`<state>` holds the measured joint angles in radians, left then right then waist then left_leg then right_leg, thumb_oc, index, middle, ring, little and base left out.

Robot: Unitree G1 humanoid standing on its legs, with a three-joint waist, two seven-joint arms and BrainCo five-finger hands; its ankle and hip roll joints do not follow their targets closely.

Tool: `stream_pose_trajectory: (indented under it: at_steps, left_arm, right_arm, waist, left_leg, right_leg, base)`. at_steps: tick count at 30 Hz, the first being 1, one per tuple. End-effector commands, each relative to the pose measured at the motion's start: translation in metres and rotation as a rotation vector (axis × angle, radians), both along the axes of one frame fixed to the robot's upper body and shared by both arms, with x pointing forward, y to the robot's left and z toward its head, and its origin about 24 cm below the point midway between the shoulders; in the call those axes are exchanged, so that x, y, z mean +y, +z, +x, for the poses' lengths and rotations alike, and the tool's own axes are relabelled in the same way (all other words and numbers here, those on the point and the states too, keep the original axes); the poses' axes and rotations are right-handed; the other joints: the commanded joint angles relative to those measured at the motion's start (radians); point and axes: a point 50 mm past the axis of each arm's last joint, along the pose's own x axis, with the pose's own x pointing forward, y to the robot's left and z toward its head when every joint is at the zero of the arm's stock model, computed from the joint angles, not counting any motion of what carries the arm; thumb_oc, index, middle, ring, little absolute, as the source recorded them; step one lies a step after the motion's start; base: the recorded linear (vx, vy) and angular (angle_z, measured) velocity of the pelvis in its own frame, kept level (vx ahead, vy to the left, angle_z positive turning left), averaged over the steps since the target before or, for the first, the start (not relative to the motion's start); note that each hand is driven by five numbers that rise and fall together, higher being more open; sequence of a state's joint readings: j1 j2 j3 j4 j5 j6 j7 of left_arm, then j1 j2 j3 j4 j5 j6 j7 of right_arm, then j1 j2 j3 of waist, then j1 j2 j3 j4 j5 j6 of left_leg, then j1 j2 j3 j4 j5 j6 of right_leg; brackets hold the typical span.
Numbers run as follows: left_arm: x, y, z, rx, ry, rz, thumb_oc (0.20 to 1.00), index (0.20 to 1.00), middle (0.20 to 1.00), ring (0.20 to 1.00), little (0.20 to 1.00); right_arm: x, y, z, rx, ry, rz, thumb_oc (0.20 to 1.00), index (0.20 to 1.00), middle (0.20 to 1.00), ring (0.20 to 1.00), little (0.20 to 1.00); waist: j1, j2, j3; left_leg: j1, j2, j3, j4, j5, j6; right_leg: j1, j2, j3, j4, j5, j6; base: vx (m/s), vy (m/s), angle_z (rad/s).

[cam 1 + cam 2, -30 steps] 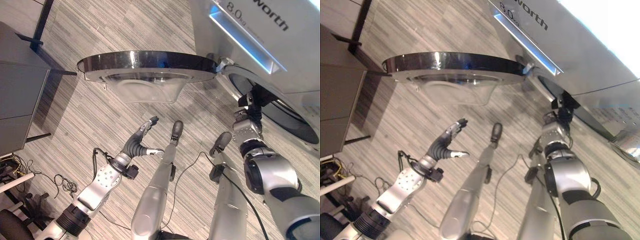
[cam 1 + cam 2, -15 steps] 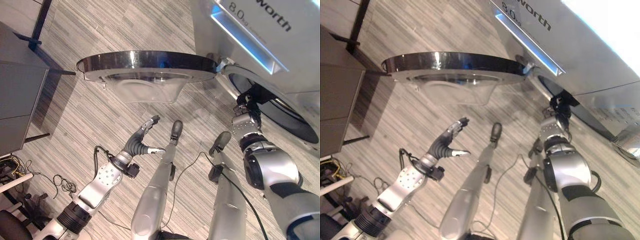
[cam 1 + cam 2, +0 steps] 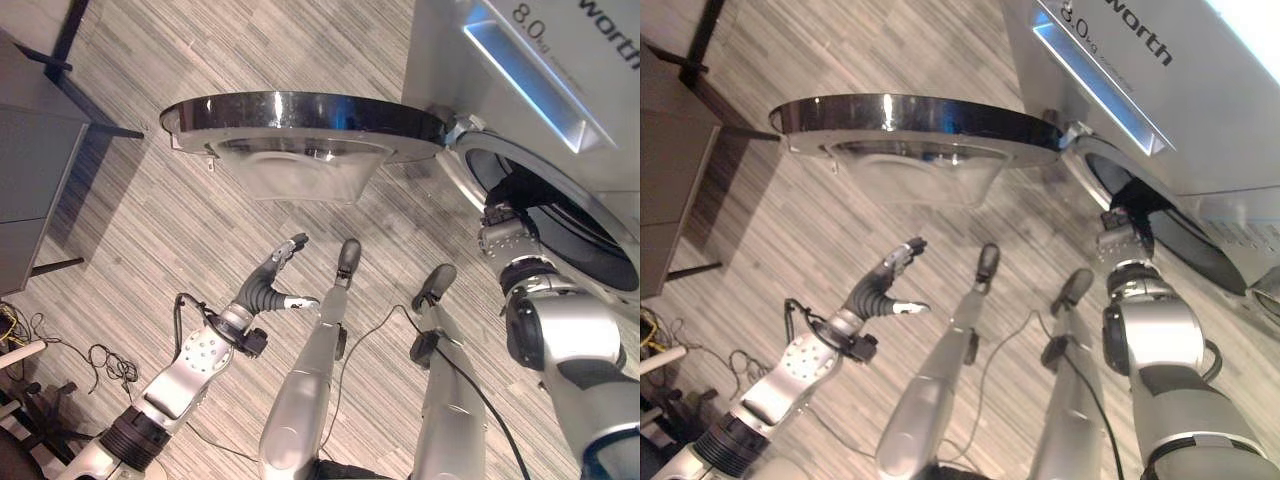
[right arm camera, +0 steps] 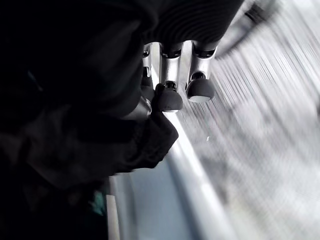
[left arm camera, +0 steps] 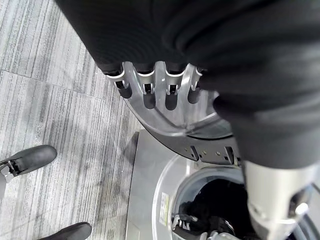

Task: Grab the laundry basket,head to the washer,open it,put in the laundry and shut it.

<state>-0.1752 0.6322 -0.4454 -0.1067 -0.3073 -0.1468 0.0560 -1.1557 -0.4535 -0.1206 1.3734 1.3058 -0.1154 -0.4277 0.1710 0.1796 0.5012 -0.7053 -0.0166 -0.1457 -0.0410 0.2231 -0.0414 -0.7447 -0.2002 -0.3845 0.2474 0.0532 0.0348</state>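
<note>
Reaching into the round drum opening (image 3: 560, 225) of the silver front-loading washer (image 3: 545, 90), the right hand (image 3: 503, 232) now sits deeper past the chrome rim than it did a second ago, when it stood more in front of the mouth. In the right wrist view its fingers (image 4: 170, 95) are curled down onto a bundle of dark, crumpled laundry (image 4: 85, 145), pinching the cloth against the pale rim of the opening; the cloth lies half inside the shadowed drum, so I judge the loading step is under way and the garment not yet released. The washer's round door (image 3: 300, 125), with its black chrome-edged ring and clear bowl-shaped window, stands swung fully open over the grey striped wood-look floor (image 3: 150, 230), so opening is already done. The left hand (image 3: 272, 290) hangs low and well apart from the door, fingers loosely spread and holding nothing, much as before; the left wrist view looks past its straight fingers (image 5: 150, 90) at the door and at dark laundry already in the drum. The whole scene has slid a little in the head views, which reads as camera motion. What remains, by my reckoning, is letting go, drawing the arm out, and swinging the door shut.
</note>
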Motion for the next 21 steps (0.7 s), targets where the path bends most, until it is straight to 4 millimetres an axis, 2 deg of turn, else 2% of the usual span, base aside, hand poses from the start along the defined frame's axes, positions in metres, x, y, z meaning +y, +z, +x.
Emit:
stream_pose_trajectory:
  at_steps: [1, 3, 6, 11, 15, 19, 21]
  left_arm:
    - [0.002, -0.007, -0.015, 0.032, -0.030, -0.010, 1.000, 1.000, 1.000, 1.000, 1.000]
    - [0.005, -0.013, -0.017, 0.053, -0.031, 0.013, 1.000, 1.000, 1.000, 1.000, 1.000]
    - [0.007, -0.016, -0.020, 0.070, -0.037, 0.022, 1.000, 1.000, 1.000, 1.000, 1.000]
    - [0.010, -0.017, -0.020, 0.085, -0.045, 0.029, 1.000, 1.000, 1.000, 1.000, 1.000]
    - [0.008, -0.016, -0.020, 0.095, -0.064, 0.016, 1.000, 1.000, 1.000, 1.000, 1.000]
    - [0.010, -0.020, -0.023, 0.120, -0.080, 0.051, 1.000, 1.000, 1.000, 1.000, 1.000]
    - [0.011, -0.021, -0.024, 0.122, -0.081, 0.060, 1.000, 1.000, 1.000, 1.000, 1.000]
  right_arm:
    - [-0.107, 0.253, -0.096, -0.845, -0.539, -0.507, 0.200, 0.200, 0.200, 0.200, 0.200]
    - [-0.109, 0.268, -0.110, -0.911, -0.582, -0.549, 0.200, 0.200, 0.200, 0.200, 0.200]
    - [-0.101, 0.280, -0.118, -0.966, -0.593, -0.595, 0.200, 0.200, 0.200, 0.200, 0.200]
    - [-0.097, 0.284, -0.113, -0.933, -0.560, -0.639, 0.200, 0.200, 0.200, 0.200, 0.200]
    - [-0.087, 0.282, -0.103, -0.918, -0.493, -0.690, 0.200, 0.200, 0.200, 0.200, 0.200]
    - [-0.090, 0.281, -0.101, -0.872, -0.488, -0.708, 0.200, 0.200, 0.200, 0.200, 0.200]
    - [-0.093, 0.275, -0.095, -0.783, -0.468, -0.739, 0.407, 0.407, 0.407, 0.407, 0.407]
  waist:
    - [-0.006, -0.031, -0.100]
    - [-0.011, -0.027, -0.111]
    - [-0.016, -0.026, -0.124]
    - [-0.020, -0.038, -0.133]
    - [-0.034, -0.059, -0.130]
    - [-0.040, -0.072, -0.138]
    - [-0.042, -0.077, -0.134]
  left_leg:
    - [0.070, 0.045, 0.064, 0.041, -0.150, -0.034]
    - [0.080, 0.046, 0.065, 0.031, -0.146, -0.035]
    - [0.093, 0.049, 0.072, 0.028, -0.147, -0.033]
    - [0.108, 0.056, 0.082, 0.036, -0.156, -0.031]
    - [0.122, 0.058, 0.090, 0.079, -0.185, -0.025]
    - [0.126, 0.059, 0.088, 0.097, -0.201, -0.023]
    - [0.127, 0.058, 0.094, 0.118, -0.212, -0.021]
  right_leg:
    - [0.096, -0.016, 0.027, -0.109, -0.057, 0.062]
    - [0.091, -0.015, 0.031, -0.098, -0.065, 0.058]
    - [0.086, -0.015, 0.037, -0.080, -0.078, 0.053]
    - [0.094, -0.010, 0.043, -0.070, -0.086, 0.048]
    - [0.122, -0.006, 0.043, -0.066, -0.086, 0.043]
    - [0.139, -0.006, 0.042, -0.067, -0.086, 0.042]
    - [0.144, -0.007, 0.048, -0.059, -0.087, 0.041]
  base:
    - [0.05, -0.004, 0.04]
    - [0.05, -0.001, 0.02]
    - [0.03, -0.005, -0.01]
    - [0.01, -0.003, 0.00]
    - [0.01, -0.031, -0.03]
    - [0.00, -0.003, -0.01]
    - [-0.01, 0.032, -0.03]
